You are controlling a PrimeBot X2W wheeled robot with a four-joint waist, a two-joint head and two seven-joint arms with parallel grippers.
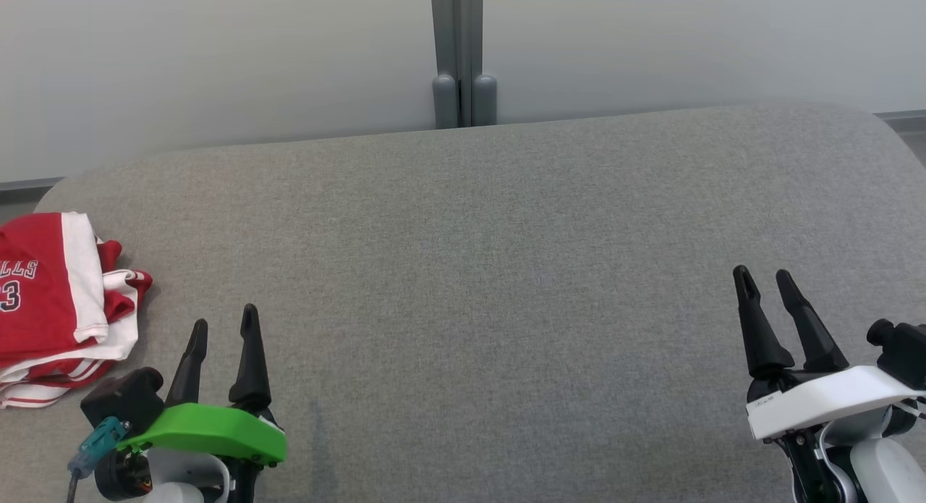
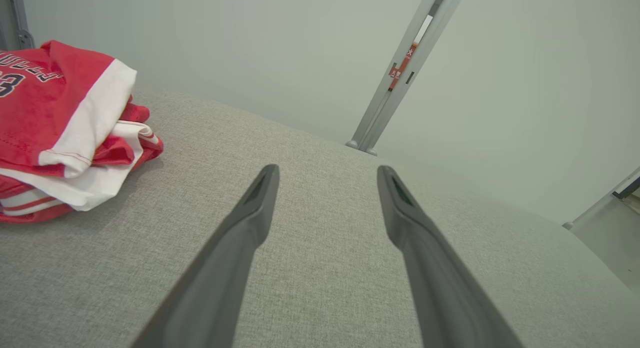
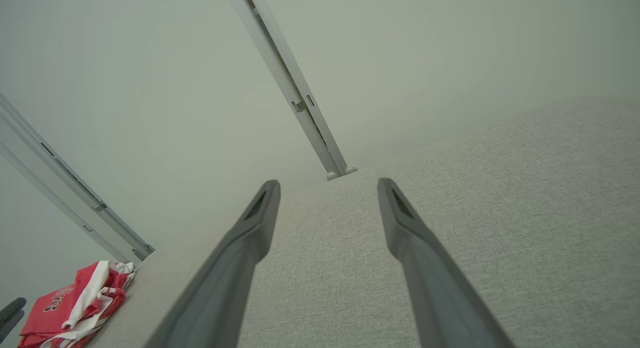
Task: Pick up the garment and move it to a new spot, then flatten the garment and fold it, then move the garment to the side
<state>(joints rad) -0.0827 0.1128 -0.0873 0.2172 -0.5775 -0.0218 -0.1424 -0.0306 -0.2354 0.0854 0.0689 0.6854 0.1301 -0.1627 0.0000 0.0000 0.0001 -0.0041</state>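
Observation:
The garment [image 1: 51, 300] is a red and white jersey with dark lettering, lying folded in a stack at the left edge of the grey padded surface [image 1: 477, 271]. It also appears as the garment [image 2: 55, 122] at upper left in the left wrist view and as the garment [image 3: 75, 305] at lower left in the right wrist view. My left gripper [image 1: 223, 328] stands open just right of the garment, apart from it, holding nothing. My right gripper [image 1: 763, 276] is open at the lower right, far from the garment, with nothing between its fingers.
A pale wall [image 1: 217, 61] with a grey vertical post [image 1: 457, 54] runs behind the surface's far edge. The surface's rounded corners fall away at far left and far right. Bare grey fabric stretches between the two grippers.

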